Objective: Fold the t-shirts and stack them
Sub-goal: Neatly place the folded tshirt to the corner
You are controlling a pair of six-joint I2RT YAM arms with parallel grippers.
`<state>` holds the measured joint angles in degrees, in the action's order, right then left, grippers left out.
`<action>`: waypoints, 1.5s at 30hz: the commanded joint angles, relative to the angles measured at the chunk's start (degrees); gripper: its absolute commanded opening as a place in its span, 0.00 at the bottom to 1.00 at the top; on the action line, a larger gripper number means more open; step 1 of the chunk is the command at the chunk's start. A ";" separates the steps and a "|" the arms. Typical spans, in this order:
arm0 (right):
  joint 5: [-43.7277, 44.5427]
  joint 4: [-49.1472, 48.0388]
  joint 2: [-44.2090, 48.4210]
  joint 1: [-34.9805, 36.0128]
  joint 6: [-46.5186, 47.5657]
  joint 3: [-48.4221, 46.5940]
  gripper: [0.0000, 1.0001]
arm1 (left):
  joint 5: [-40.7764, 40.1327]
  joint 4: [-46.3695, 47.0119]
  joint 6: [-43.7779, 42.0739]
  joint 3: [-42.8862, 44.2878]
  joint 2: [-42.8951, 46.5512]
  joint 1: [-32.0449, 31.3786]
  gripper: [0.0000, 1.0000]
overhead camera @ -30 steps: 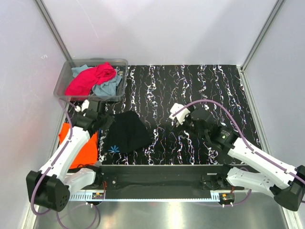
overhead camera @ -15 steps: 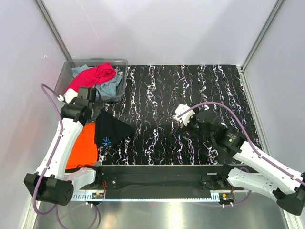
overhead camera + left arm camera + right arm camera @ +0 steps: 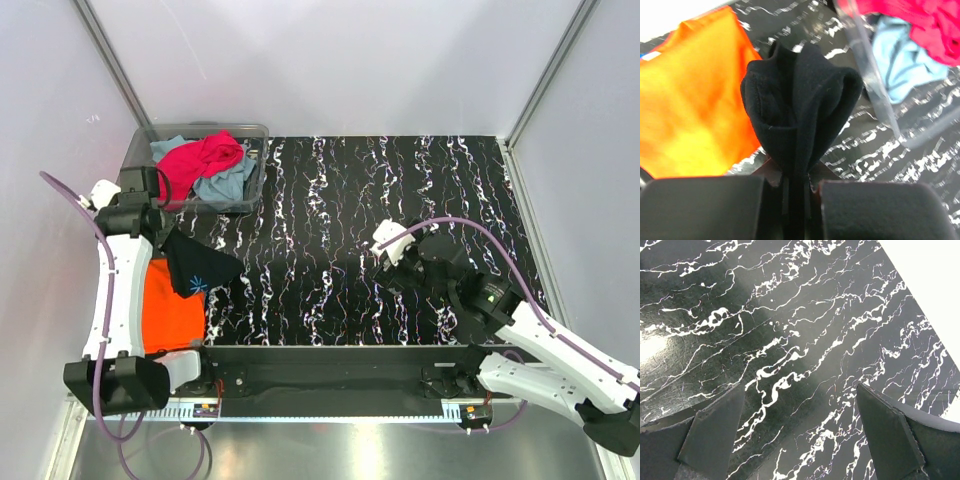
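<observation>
White walls box in the black, white-veined tabletop (image 3: 400, 180) I am working over. On my far left, the left gripper (image 3: 794, 187) is clamped on the black t-shirt (image 3: 800, 100). The cloth is pinched into a tight bunch between its fingers (image 3: 700, 207) and hangs from them in a loose fold. Below that gripper, the orange t-shirt (image 3: 170, 315) lies spread flat along the table's left edge. From above, the hanging black cloth overlaps its upper right corner, though I cannot tell whether the two touch. Just ahead of the gripper and to its right stands the clear bin (image 3: 140, 165), with the magenta-pink t-shirt (image 3: 200, 158) heaped on the teal-blue t-shirt (image 3: 228, 185) inside. Well apart on the right, the right gripper (image 3: 800, 390) hovers over the marbled surface with its jaws spread wide, gripping nothing.
</observation>
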<state>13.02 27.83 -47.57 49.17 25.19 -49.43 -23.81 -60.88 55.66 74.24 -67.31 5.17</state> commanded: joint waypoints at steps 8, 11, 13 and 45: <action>0.00 -0.24 -1.03 -0.21 -0.40 -0.05 1.00 | 1.40 1.82 -9.34 7.94 -2.30 5.81 0.00; -0.53 -0.24 -1.56 -0.21 -1.11 -0.05 1.00 | 1.75 0.69 -9.96 9.25 -2.13 6.78 0.00; -0.71 -0.24 -1.91 -0.21 -1.28 -0.05 1.00 | 1.67 -0.37 -9.60 9.17 -1.60 7.22 0.00; -2.38 -0.15 -3.67 -0.21 -1.37 -0.23 1.00 | 2.63 -2.22 -11.01 -5.06 5.61 17.33 0.00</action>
<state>10.98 28.56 -51.94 49.17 24.56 -49.34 -20.78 -64.40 45.78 70.24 -63.05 21.50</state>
